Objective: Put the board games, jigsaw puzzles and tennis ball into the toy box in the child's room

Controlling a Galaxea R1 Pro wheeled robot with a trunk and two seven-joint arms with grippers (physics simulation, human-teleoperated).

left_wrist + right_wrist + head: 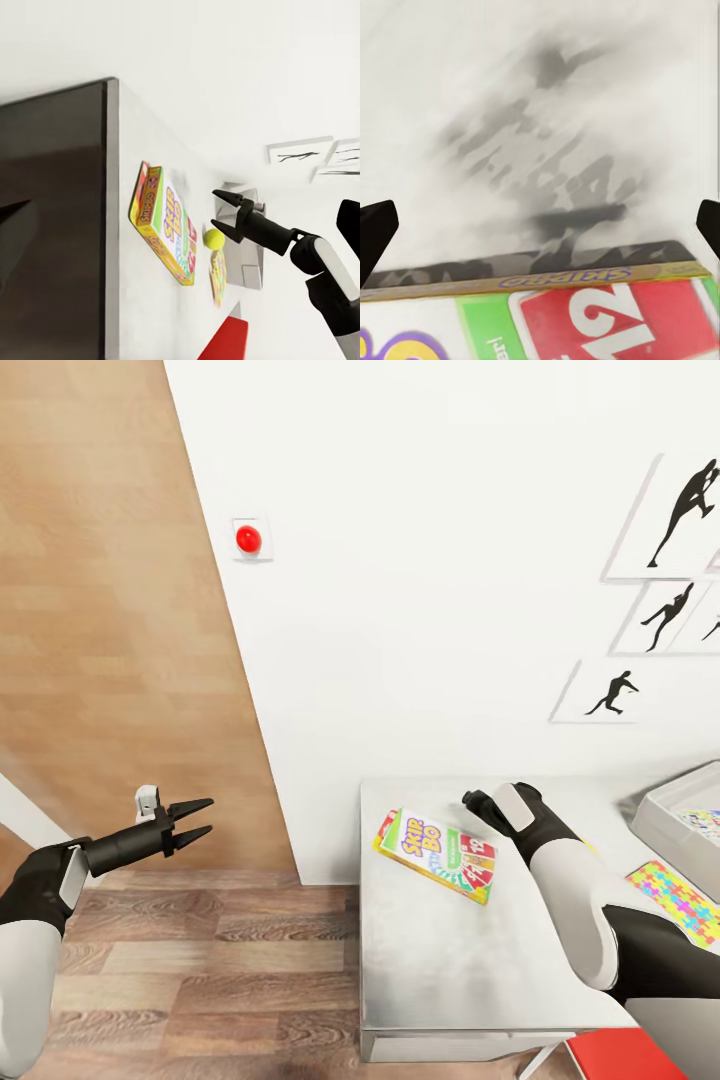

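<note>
Right under my right gripper, jaws spread wide, lies the board game; my left wrist camera alone catches the tennis ball beside it on the tabletop.

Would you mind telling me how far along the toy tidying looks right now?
Done: one jigsaw puzzle seems to lie inside the toy box. In hand: the open right gripper hovers over the Skip-Bo board game, not yet gripping. Left: that game, the second puzzle and the tennis ball on the table. The left gripper is open, empty.
</note>
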